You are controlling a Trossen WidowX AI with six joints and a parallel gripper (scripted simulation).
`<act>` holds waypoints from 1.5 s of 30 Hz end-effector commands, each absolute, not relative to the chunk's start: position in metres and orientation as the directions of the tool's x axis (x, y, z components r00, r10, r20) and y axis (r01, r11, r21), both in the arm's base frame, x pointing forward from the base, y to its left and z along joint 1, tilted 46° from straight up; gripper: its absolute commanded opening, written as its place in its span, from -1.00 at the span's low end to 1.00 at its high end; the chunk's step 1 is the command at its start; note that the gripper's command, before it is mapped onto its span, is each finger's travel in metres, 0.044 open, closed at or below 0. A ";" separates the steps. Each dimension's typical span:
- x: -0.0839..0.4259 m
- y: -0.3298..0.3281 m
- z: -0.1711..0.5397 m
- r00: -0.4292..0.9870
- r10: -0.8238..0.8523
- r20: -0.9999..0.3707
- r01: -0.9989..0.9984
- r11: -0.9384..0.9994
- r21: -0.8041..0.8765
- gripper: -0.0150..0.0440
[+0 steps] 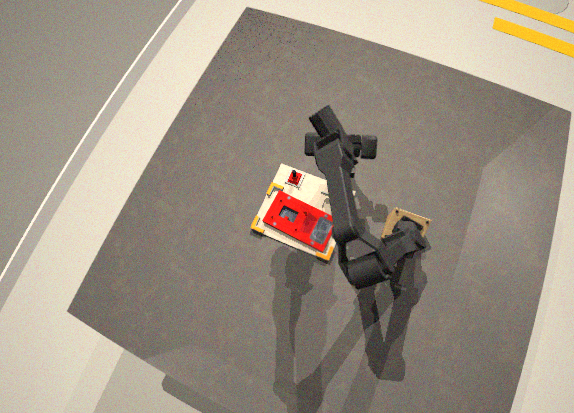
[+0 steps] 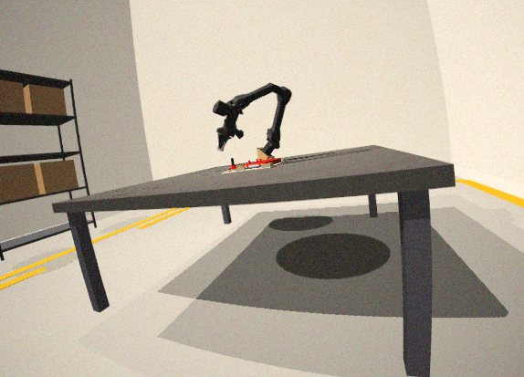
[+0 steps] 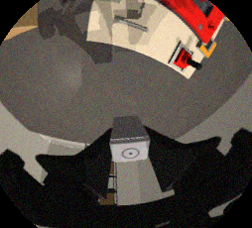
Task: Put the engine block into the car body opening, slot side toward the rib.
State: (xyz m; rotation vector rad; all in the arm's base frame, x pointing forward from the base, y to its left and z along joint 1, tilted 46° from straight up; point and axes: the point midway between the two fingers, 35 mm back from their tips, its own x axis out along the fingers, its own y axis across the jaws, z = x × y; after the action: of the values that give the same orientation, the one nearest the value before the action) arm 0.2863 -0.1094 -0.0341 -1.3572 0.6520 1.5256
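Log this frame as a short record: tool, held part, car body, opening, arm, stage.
tool: shut on the block, raised above the table
held part: gray engine block, pale face with a ring mark
car body: red, on a cream board
opening: no block in it
arm: bent, reaching past the board
stage: block not yet inserted

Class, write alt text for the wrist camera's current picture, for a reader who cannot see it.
Black gripper fingers hold a grey block with a ring mark on its pale face, above a dark tabletop. Beyond, at the upper right, a cream board carries part of a red car body and a small red piece with a black knob.
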 end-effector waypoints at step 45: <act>0.272 -0.050 -0.082 0.181 0.124 -0.976 -0.900 -0.378 -0.215 -0.49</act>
State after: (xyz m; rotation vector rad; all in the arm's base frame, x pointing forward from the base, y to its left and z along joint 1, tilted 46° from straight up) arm 0.2763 -0.0538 -0.0765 -1.5226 0.7656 1.3702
